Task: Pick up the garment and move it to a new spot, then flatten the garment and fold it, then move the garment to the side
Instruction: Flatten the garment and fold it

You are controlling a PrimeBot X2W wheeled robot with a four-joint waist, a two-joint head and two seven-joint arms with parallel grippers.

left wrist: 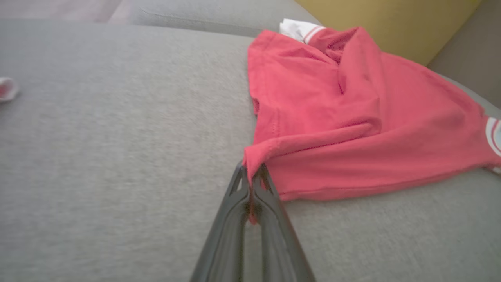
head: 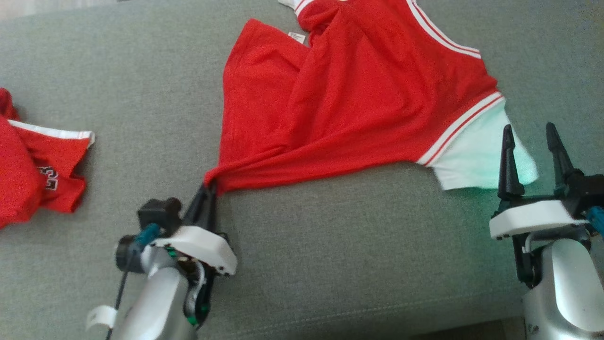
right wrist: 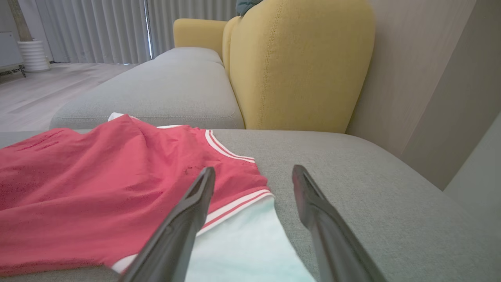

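The red garment lies rumpled on the grey sofa seat, its white-striped trim toward the right and a pale white panel sticking out at the near right corner. The left hand has its fingers pressed together, pinching the near left corner, and the cloth gathers into a tight point there with creases fanning away from it. The right hand is spread wide and holds nothing. In its own wrist view its fingers stand over the white panel and the striped hem. A second red garment sits crumpled at the far left of the seat, well apart

The step in hand looks like pulling the near left corner out to flatten the garment, then letting it go. To do it well, the right hand should stay clear while the left draws the corner outward and then opens. The left pinch seems to hold only a small bite, so a gentle, level pull should suit it. Pulling the corner slightly outward would draw out the central folds, and steering clear of the other garment avoids a snag
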